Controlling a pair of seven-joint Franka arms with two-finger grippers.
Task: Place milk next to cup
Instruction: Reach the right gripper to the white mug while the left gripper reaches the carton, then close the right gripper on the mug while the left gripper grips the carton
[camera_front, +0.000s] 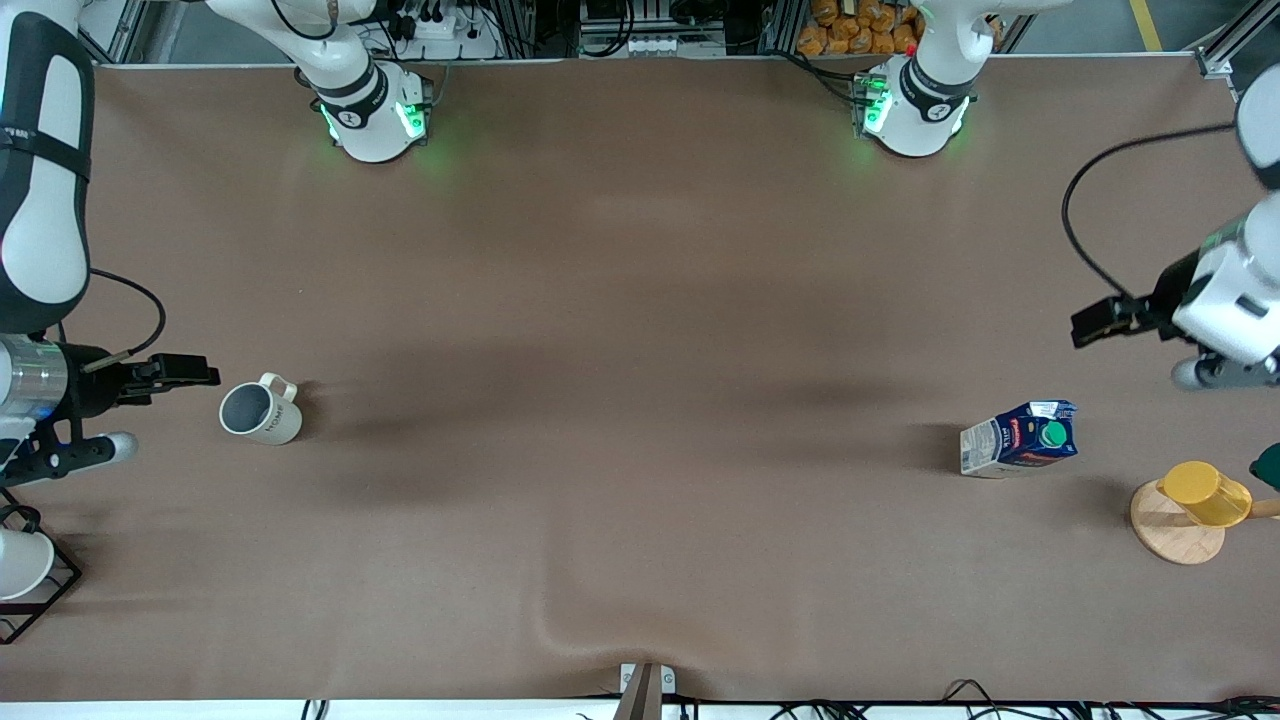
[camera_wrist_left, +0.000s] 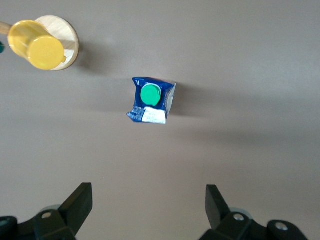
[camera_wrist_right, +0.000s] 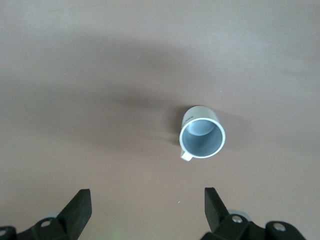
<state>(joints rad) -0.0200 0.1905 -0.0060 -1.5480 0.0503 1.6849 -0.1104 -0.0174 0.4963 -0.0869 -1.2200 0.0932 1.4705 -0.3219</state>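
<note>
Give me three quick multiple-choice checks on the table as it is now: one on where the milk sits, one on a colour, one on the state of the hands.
1. Where is the milk?
A. touching the cup
B. toward the left arm's end of the table, apart from the cup
C. inside the cup

2. What colour is the milk's cap?
A. green
B. red
C. yellow

3. How are the two hands?
A. both shut on objects
B. left shut on the milk, right open
C. both open, holding nothing

Answers:
1 B: the cup stands at the right arm's end, with much bare table between them.
2 A: the left wrist view shows a round green cap.
3 C: the left hand and the right hand show spread fingers with nothing between them.
</note>
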